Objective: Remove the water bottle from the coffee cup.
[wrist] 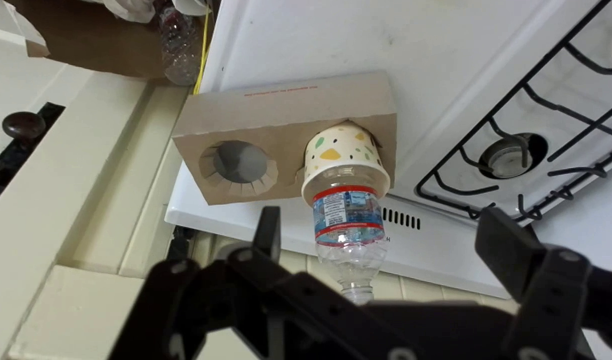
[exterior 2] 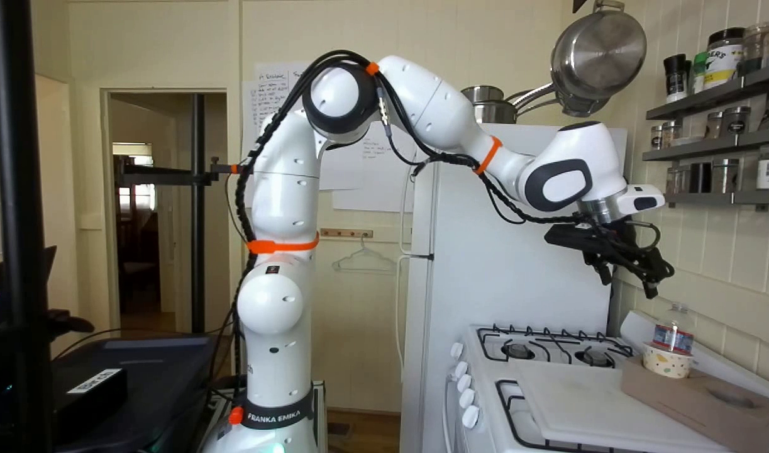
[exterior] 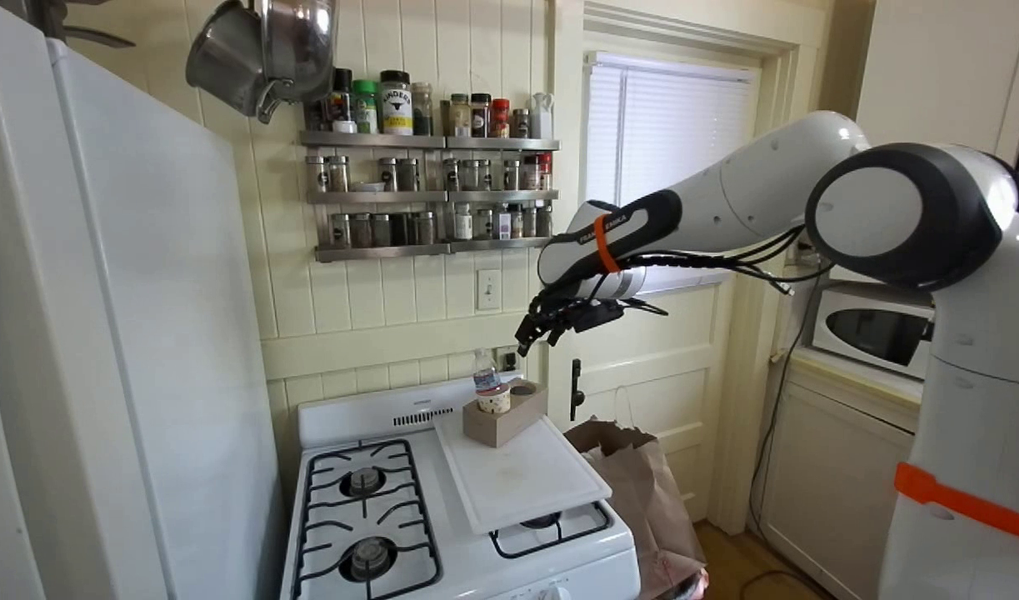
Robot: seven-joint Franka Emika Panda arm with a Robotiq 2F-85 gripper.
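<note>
The gripper (wrist: 381,227) is spread wide, apart from the water bottle (exterior 2: 673,330), which stands nearly upright below it, between four and five o'clock in an exterior view. The bottle's base sits inside the coffee cup (wrist: 343,147), set in a cardboard box (wrist: 285,107) whose other hole (wrist: 240,161) lies at nine o'clock in the wrist view.

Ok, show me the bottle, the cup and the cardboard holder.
Water bottle (wrist: 348,216): wrist view, on its label.
Coffee cup (wrist: 342,147): wrist view, on its patterned side.
Cardboard holder (wrist: 289,144): wrist view, on its top face.
</note>
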